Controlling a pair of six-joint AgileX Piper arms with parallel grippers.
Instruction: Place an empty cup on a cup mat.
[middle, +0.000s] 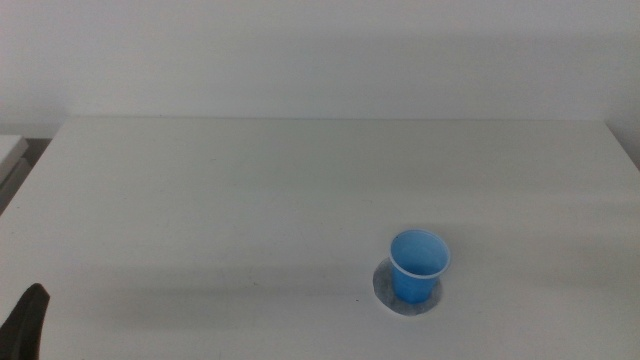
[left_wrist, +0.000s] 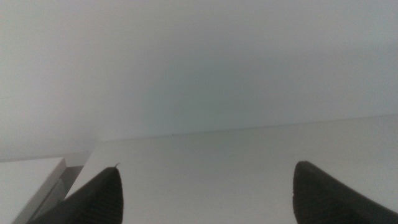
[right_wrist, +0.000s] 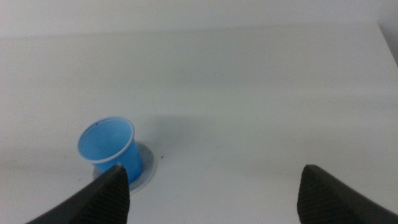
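The bright blue cup (middle: 419, 265) stands upright on the grey round cup mat (middle: 382, 290) at the front right of the white table. It is empty. The right wrist view shows the cup (right_wrist: 109, 144) on the mat (right_wrist: 148, 165), ahead of my right gripper (right_wrist: 211, 190), whose jaws stand wide apart and hold nothing. That gripper is out of the middle view. My left gripper (left_wrist: 205, 190) is open and empty, with only a dark tip (middle: 25, 320) showing at the bottom left edge of the middle view.
The white table (middle: 250, 190) runs back to a pale wall. A lighter surface (middle: 10, 150) adjoins the table's left edge, with a dark gap between them.
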